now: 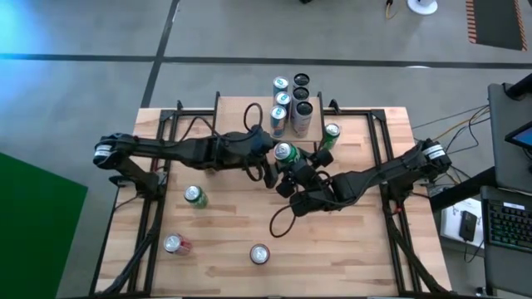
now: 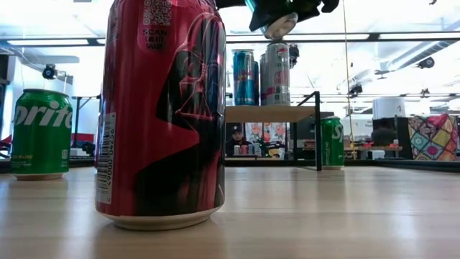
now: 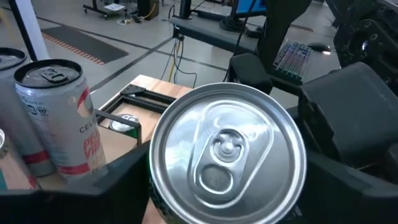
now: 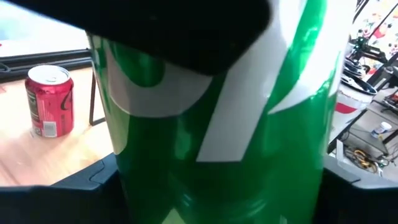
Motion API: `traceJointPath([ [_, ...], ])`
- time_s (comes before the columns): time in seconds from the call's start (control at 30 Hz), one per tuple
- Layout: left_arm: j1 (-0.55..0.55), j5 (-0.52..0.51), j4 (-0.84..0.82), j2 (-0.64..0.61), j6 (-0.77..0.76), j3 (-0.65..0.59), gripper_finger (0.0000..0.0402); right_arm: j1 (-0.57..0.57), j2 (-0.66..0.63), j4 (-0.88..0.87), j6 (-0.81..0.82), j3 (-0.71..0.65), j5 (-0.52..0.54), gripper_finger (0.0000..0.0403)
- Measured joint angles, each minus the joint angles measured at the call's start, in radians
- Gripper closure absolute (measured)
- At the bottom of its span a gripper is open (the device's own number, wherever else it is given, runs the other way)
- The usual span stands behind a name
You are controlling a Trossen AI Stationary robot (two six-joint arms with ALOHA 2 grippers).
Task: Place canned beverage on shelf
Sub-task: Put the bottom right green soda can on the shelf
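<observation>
A green can (image 1: pixel 284 152) hangs in the air over the middle of the table, a little nearer than the shelf (image 2: pixel 269 114). Several cans stand on the shelf's top, at the far edge. My left gripper (image 1: pixel 273 158) comes from the table's left and my right gripper (image 1: pixel 294 172) from the right near side; both are shut on this can. The left wrist view looks down on the can's silver top (image 3: pixel 227 152). In the right wrist view its green wall (image 4: pixel 217 124) fills the picture. The low view shows only its underside (image 2: pixel 279 26), high above the table. My left gripper has the can's upper part (image 3: pixel 154 190), just under the rim, between its two fingers (image 3: pixel 109 186). It comes nearly level from the table's left. The can is roughly upright, top up, clear of the table. My right gripper has the can's green wall (image 4: pixel 134 180) between its two fingers (image 4: pixel 87 183), lower down than the left gripper's dark finger, which crosses the wall above. It comes slanting from the right near side. The can is lifted clear.
A green can (image 1: pixel 332 133) stands on the table right of the shelf. Another green can (image 1: pixel 195 196), a red can (image 1: pixel 174 243) and a third can (image 1: pixel 259 253) stand on the table's near half. Cables trail under both arms.
</observation>
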Motion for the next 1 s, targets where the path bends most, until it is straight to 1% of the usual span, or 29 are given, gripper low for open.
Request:
traceJointPath([
  [0.07, 0.004, 0.000, -0.005, -0.003, 0.000, 0.000, 0.0113, 0.000, 0.000, 0.002, 0.001, 0.000, -0.005, 0.0099],
  [0.17, 0.004, 0.000, -0.028, -0.006, 0.007, 0.005, 0.0113, -0.002, 0.000, 0.004, 0.003, 0.000, -0.032, 0.0095],
  [0.23, 0.004, 0.008, -0.072, -0.006, 0.018, 0.020, 0.0113, -0.003, 0.000, 0.006, 0.006, 0.000, -0.077, 0.0089],
  [0.3, 0.003, 0.013, -0.150, -0.007, 0.036, 0.047, 0.0113, -0.008, 0.000, 0.001, 0.039, 0.001, -0.150, 0.0080],
  [0.37, 0.003, 0.011, -0.255, -0.007, 0.065, 0.091, 0.0113, -0.023, -0.005, -0.016, 0.114, 0.002, -0.262, 0.0070],
  [0.43, 0.005, -0.029, -0.375, -0.009, 0.120, 0.142, 0.0111, -0.041, -0.008, -0.062, 0.199, 0.002, -0.401, 0.0061],
  [0.53, 0.009, -0.072, -0.502, -0.014, 0.218, 0.215, 0.0109, -0.069, -0.011, -0.148, 0.354, 0.001, -0.631, 0.0051],
  [0.6, 0.022, -0.069, -0.591, -0.017, 0.274, 0.255, 0.0109, -0.079, -0.013, -0.209, 0.419, 0.001, -0.741, 0.0050],
  [0.63, 0.034, -0.065, -0.627, -0.017, 0.300, 0.272, 0.0109, -0.079, -0.017, -0.237, 0.440, 0.001, -0.773, 0.0050],
  [0.73, 0.103, -0.016, -0.695, -0.022, 0.369, 0.299, 0.0108, -0.074, -0.038, -0.281, 0.479, 0.000, -0.802, 0.0054],
  [0.8, 0.183, 0.038, -0.715, -0.031, 0.410, 0.298, 0.0108, -0.068, -0.060, -0.289, 0.501, 0.000, -0.805, 0.0057],
  [0.9, 0.320, 0.176, -0.707, -0.030, 0.471, 0.289, 0.0108, -0.061, -0.095, -0.291, 0.540, 0.000, -0.807, 0.0058],
  [1.0, 0.444, 0.302, -0.704, -0.009, 0.586, 0.287, 0.0107, -0.055, -0.134, -0.295, 0.566, 0.000, -0.797, 0.0058],
])
